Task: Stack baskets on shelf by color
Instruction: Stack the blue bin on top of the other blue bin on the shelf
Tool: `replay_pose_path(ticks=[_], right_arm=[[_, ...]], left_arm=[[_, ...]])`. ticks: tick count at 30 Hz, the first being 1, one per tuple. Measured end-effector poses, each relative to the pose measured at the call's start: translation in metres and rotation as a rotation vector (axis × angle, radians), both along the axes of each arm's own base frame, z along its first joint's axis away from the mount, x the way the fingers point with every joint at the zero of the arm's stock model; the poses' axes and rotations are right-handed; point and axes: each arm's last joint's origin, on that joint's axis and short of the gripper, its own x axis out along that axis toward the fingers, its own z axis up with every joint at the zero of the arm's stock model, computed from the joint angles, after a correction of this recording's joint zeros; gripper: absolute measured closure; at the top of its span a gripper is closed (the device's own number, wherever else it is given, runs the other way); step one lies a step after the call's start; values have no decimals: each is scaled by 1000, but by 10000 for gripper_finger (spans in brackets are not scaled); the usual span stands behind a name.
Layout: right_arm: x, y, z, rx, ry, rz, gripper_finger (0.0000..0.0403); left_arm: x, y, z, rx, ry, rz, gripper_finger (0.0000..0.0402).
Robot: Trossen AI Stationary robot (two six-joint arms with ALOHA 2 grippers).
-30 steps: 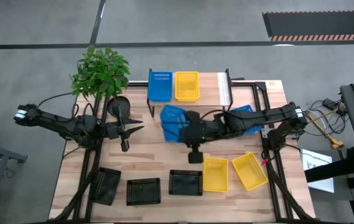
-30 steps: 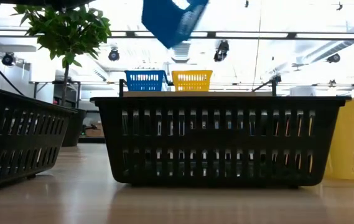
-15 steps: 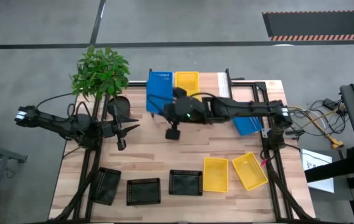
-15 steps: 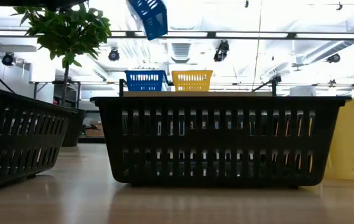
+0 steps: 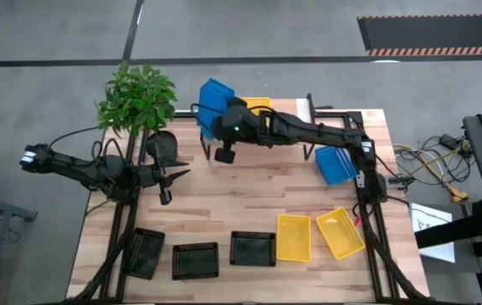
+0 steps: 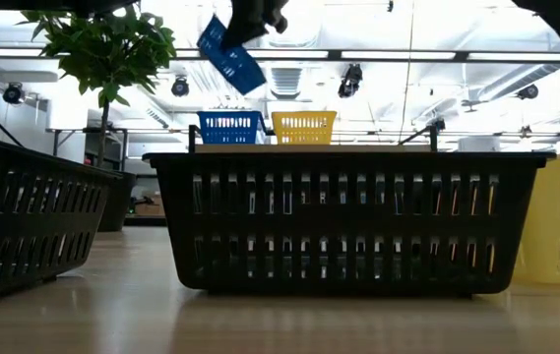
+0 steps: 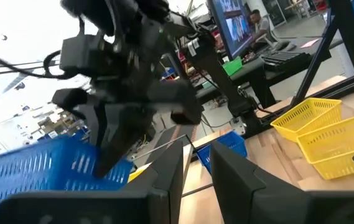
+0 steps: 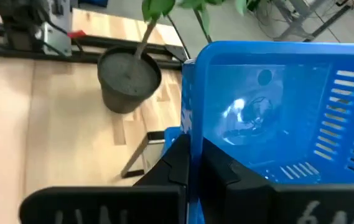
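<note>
— Carrying what, and where now?

— Right gripper (image 5: 221, 125), pinching a tilted blue basket (image 5: 213, 100), has swung from mid-worktop to above the shelf (image 5: 305, 124), over the blue basket there (image 6: 230, 127).

— Meaning?

— Probably stacking blue next. Left gripper (image 5: 171, 176) waits, spread, near the plant pot (image 5: 163, 144).

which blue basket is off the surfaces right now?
The tilted blue basket clamped in the right gripper, above the shelf's blue one. The third blue basket lies on the table.
</note>
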Motion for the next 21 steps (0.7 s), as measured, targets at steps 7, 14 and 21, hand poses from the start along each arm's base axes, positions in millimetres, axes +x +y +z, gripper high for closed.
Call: replay_pose_path(ticks=[7,14,21], right_arm=[[0,-20,-16,-4,95,-26,394],[0,-28,-28,36,162,3,394],[2,-30,-34,22,192,12,394]], left_arm=[[0,0,0,0,0,0,338],[0,0,0,0,0,0,338],[0,0,0,0,-1,0,338]])
